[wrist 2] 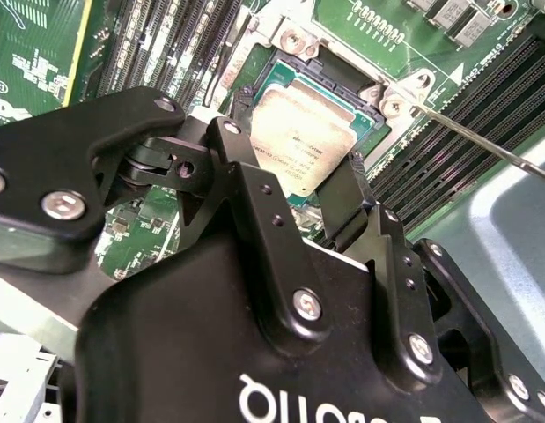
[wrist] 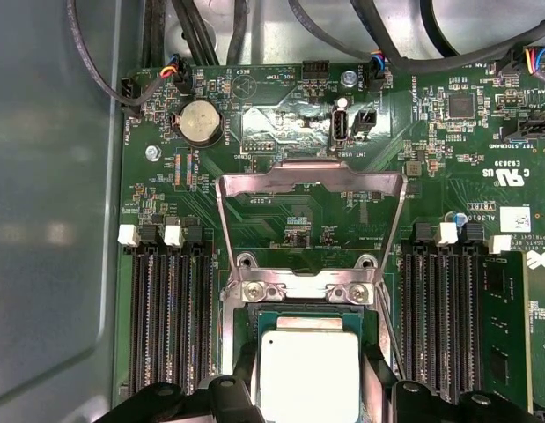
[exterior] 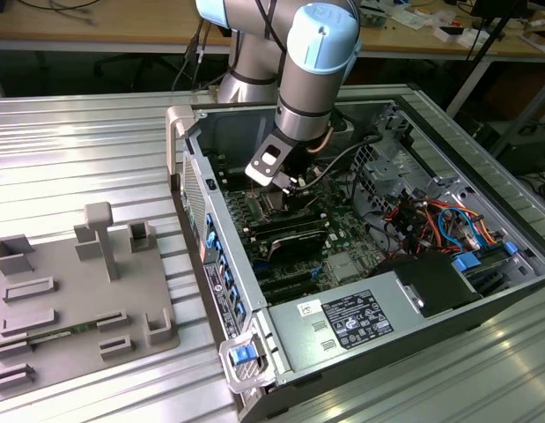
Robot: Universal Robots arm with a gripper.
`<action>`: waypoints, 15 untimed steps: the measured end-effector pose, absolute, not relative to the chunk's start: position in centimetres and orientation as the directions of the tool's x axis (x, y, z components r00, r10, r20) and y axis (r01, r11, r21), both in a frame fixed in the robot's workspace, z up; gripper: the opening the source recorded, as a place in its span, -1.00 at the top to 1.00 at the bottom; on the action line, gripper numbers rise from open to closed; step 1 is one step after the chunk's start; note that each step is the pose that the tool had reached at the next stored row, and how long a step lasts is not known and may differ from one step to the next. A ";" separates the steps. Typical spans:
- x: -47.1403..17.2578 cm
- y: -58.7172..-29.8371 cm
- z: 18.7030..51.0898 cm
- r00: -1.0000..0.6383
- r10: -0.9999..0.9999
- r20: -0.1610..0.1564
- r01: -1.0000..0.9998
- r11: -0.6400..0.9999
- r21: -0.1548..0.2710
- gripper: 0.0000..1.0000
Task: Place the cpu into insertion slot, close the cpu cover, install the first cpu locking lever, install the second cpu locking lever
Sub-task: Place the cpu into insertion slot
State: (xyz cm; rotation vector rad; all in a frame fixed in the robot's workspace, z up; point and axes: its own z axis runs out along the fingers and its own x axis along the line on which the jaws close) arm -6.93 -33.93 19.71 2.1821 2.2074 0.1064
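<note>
Gripper (wrist 2: 294,167) is clamped on the cpu (wrist 2: 300,141), a black finger (wrist 2: 246,176) pressed to each of two opposite edges. By my reading the chip sits in, or just over, the insertion slot (wrist 2: 316,77); whether it lies fully flat I cannot tell. That is the main risk: if it is tilted or slightly off square when freed, a corner could land on the socket's fine contacts and bend them. Just beyond the slot, the cpu cover (wrist: 312,174) stands swung open on its hinge, clear of the chip. A thin locking lever (wrist 2: 483,145) juts out beside the socket, over the memory slots (wrist: 171,326); a careless lift of the wrist could snag it.
</note>
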 end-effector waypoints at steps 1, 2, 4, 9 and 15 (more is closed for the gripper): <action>-6.9 -33.9 19.7 -0.012 1.000 0.023 0.997 0.011 0.074 -0.09; -6.9 -33.9 19.7 -0.013 1.000 0.025 0.997 0.011 0.074 -0.09; -6.9 -33.9 19.7 -0.012 1.000 0.027 0.997 0.010 0.074 -0.09; -6.9 -33.9 19.7 -0.012 1.000 0.028 0.997 0.010 0.074 -0.09; -6.7 -33.9 19.5 -0.012 1.000 0.027 0.997 0.010 0.073 -0.09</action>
